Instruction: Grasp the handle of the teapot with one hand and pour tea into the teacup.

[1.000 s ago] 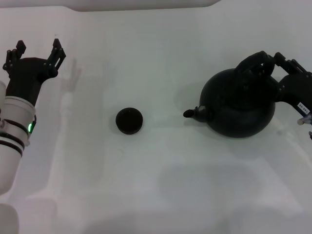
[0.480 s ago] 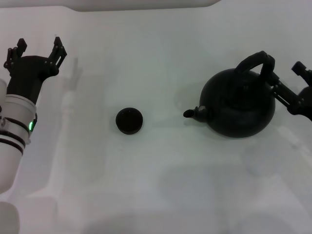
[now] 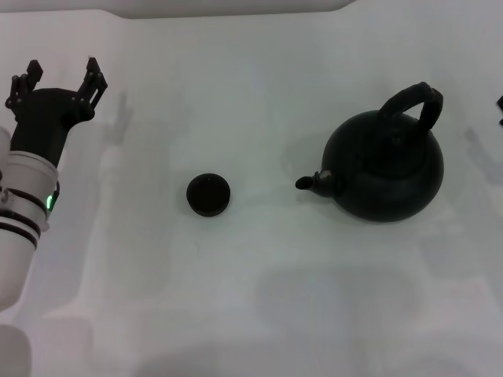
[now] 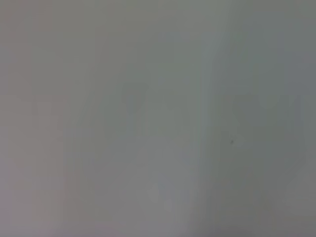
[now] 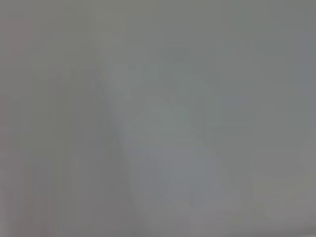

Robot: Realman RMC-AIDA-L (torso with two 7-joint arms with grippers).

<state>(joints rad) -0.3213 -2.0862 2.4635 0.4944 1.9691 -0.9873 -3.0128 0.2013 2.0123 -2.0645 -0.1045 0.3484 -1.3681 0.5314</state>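
Head view: teapot (image 3: 385,169) upright; teacup (image 3: 208,193) interior dark, contents unclear.

Between the teacup (image 3: 208,194) near the middle of the white worktop (image 3: 259,314) and the teapot (image 3: 384,165) toward its right edge you have a bare gap, narrowed only by the spout pointing at the cup. The arched handle (image 3: 411,106) stands clear on every side. Your left gripper (image 3: 57,82), fingers spread, sits by the far left corner, well apart from both.
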